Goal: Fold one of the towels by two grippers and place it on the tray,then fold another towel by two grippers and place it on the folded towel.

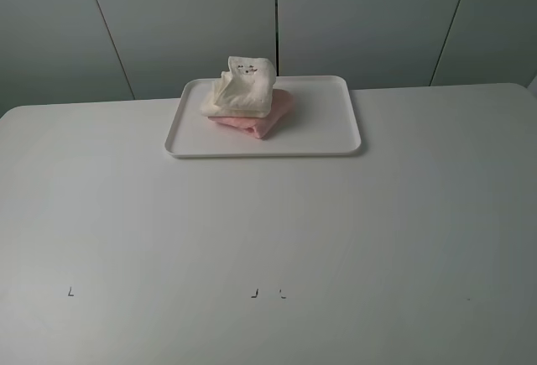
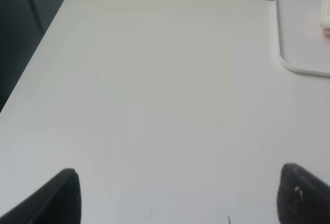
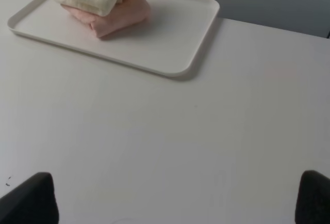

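Exterior high shows cream towel (image 1: 241, 88) stacked on pink towel (image 1: 264, 116) in tray (image 1: 327, 134), seemingly finished; left gripper (image 2: 178, 195) and right gripper (image 3: 178, 195) spread wide, empty.

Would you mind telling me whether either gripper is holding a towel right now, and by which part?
Nothing is held. The left gripper and right gripper are open over bare table; both towels lie stacked on the tray.

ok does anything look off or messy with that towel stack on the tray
Slightly. The cream-white towel sits on the pink towel loosely folded, one corner sticking up, and shifted left so the pink one pokes out on the right. The stack is off-centre on the tray. Nothing spilled or damaged.
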Robot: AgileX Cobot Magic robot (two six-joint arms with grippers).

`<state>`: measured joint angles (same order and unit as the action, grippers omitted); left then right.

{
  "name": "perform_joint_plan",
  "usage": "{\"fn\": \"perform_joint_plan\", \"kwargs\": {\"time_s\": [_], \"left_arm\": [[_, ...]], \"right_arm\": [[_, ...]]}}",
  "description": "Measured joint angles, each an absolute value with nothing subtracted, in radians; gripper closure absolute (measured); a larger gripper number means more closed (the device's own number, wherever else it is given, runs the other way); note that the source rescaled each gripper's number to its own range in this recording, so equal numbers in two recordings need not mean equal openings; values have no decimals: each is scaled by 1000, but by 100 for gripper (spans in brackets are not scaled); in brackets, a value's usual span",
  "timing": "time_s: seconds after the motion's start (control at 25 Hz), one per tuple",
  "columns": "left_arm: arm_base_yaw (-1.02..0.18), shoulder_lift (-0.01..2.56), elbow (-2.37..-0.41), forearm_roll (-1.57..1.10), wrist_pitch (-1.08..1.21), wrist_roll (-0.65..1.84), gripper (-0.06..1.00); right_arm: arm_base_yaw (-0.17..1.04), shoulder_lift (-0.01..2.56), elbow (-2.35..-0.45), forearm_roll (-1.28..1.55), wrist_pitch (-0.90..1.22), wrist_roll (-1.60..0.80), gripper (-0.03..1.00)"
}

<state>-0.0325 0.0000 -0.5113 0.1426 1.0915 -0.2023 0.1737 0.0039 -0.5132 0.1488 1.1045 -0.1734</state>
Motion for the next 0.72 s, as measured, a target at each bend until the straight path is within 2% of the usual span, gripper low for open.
{"fn": "perform_joint_plan", "kwargs": {"time_s": [0.72], "left_arm": [[-33,0,-511,137,1091,-202,-4]], "right_arm": [[174,4,-513,151,1105,-173,-3]]}}
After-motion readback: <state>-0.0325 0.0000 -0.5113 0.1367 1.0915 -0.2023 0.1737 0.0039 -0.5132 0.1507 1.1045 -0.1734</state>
